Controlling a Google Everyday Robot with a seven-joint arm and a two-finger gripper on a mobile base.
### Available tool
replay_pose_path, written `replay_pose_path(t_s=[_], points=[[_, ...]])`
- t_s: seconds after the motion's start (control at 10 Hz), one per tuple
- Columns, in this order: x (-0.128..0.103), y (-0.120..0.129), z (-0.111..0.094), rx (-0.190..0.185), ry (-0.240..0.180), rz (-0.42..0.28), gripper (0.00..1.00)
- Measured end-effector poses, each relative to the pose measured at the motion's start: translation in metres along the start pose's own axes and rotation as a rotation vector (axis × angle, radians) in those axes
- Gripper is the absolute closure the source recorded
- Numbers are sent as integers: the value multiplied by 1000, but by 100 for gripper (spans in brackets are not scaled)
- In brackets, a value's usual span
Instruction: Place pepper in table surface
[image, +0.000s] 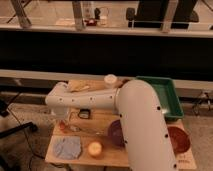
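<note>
My gripper (63, 121) hangs low over the left end of the table (107, 154), right at the pepper (62, 127), a small reddish-orange lump. I cannot tell whether the claw grips it. I judge this the set-down step; next, release if needed and back off. To the right lie a soft blue-grey cloth (67, 148), a pale round ball (94, 148) and a smooth purple bowl (115, 133).

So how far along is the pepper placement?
Looks done: pepper is down low at the left end of the table. In hand: gripper right over the pepper; can't tell whether it's released. Left: let go if needed, back off.
</note>
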Motion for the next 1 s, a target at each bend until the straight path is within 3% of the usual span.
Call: replay_pose_path(t_s=[0.2,0.5,0.6,0.8,1.0], points=[[0,1,0,-7,3,7,21],[-2,2,0,-20,16,18,20],[-2,1,1,-22,21,20,22],[-1,0,-10,-24,22,15,40],[-2,2,-13,-24,18,22,48]])
